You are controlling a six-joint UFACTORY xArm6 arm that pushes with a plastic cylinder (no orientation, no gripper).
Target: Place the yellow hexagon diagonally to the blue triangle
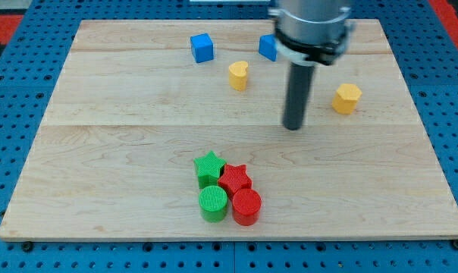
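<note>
Yellow marks the task's block: the yellow hexagon point(347, 98) lies well to the view's right of the blue triangle point(268, 47) and somewhat lower, the two well apart. The arm has no jaws, only a rod whose tip point(293, 127) rests between them, below the blue triangle and left of the hexagon, touching neither. Judging by this, the push is not yet begun; the hexagon probably needs bringing closer to a corner.

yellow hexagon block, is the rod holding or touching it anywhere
Nothing is held. My tip stands on bare wood, apart from the yellow hexagon block, which lies toward the view's right of it.
</note>
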